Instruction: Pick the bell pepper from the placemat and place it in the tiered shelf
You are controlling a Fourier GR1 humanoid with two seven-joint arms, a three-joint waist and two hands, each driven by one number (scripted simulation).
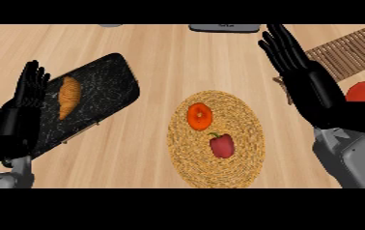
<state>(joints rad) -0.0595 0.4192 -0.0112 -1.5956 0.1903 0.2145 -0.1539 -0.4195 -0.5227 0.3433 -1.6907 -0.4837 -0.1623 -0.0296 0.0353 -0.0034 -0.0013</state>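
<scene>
Small glossy red bell pepper (221,145) lies on round woven straw placemat (216,138), just beside orange tomato (200,116). Judged light, stiff-walled, slick; take across body, not stem. Right hand (299,74) released, fingers straight, above and apart. Left hand (25,103) resting, likely relaxed.

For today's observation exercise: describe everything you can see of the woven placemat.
The placemat is a round, tan mat that looks woven from coiled straw. It lies flat on the wooden counter, between the two hands. A red bell pepper and a round orange fruit rest on it. Neither hand touches it.
</scene>
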